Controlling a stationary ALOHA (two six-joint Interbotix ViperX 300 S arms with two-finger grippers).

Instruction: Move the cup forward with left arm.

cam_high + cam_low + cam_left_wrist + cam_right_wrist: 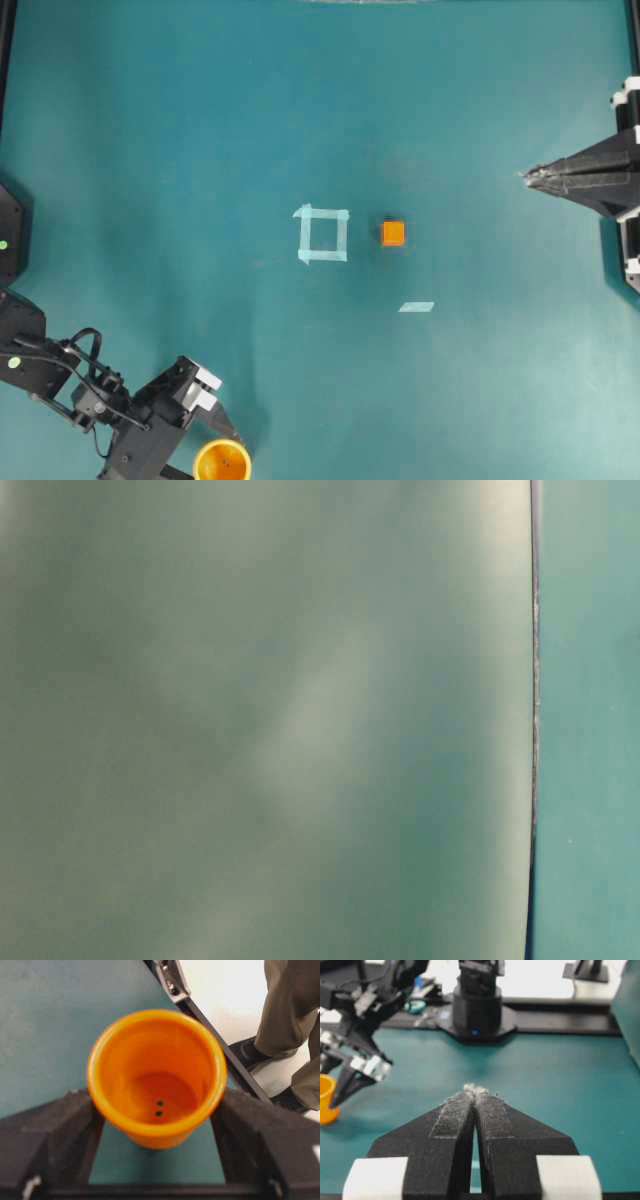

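Observation:
The cup (pixel 222 462) is round and yellow-orange. It stands at the table's near left edge, partly cut off by the overhead view's bottom border. In the left wrist view the cup (pixel 157 1080) fills the space between the two black fingers, and its sides touch both. My left gripper (pixel 225 440) (pixel 157 1094) is closed wide on the cup. The right wrist view shows the cup (pixel 325 1100) resting on the table beside the left gripper (pixel 350 1085). My right gripper (pixel 527 176) (pixel 476 1091) is shut and empty at the far right.
A small orange cube (pixel 393 233) lies near the middle, right of a pale tape square (pixel 323 233). A short tape strip (pixel 416 307) lies nearer the front. The table's black edge and a person's legs (pixel 290 1020) are just past the cup. The table-level view is a blur.

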